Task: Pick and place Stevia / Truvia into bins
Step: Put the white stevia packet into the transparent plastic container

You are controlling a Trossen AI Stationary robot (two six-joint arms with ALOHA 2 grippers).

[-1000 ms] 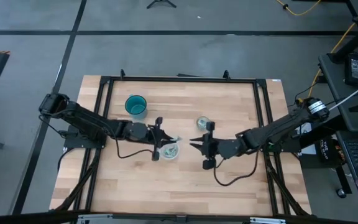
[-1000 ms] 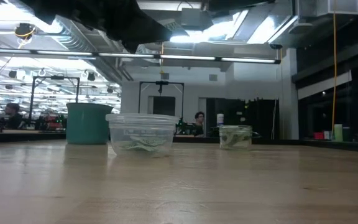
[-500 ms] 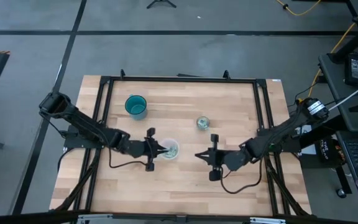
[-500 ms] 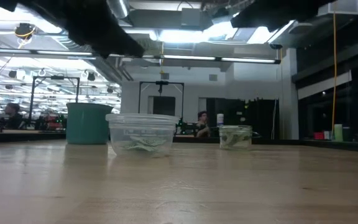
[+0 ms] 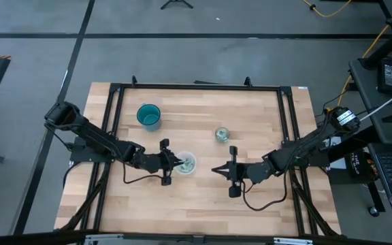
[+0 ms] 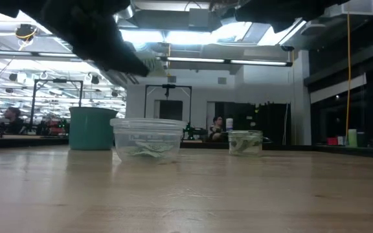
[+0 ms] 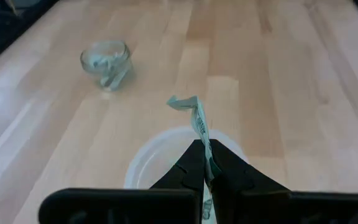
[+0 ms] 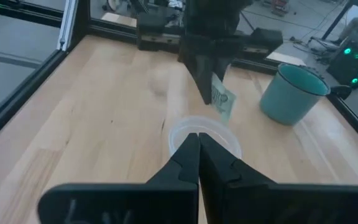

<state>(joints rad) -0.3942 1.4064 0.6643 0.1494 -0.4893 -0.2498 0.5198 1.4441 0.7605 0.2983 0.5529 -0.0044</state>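
Looking down, the left tool (image 5: 180, 162) pinched a Truvia packet (image 5: 183, 161) over the whitish cup (image 5: 186, 163) near the table's (image 5: 264, 204) centre; the right tool (image 5: 216, 170) was pressed together, empty. Low view: whitish cup (image 6: 147, 140) and glass cup (image 6: 245, 142) held packets; the teal cup's (image 6: 93, 128) contents were hidden. Left wrist view: the packet (image 7: 196, 118) looked light, limp and curled, best gripped by one end.

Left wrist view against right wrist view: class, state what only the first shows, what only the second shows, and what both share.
Only the left wrist view shows the small clear glass cup, with packets inside. Only the right wrist view shows the teal cup and the left gripper from the front. Both show the wide whitish cup on the wooden table, and the packet that the shut left gripper holds above it.
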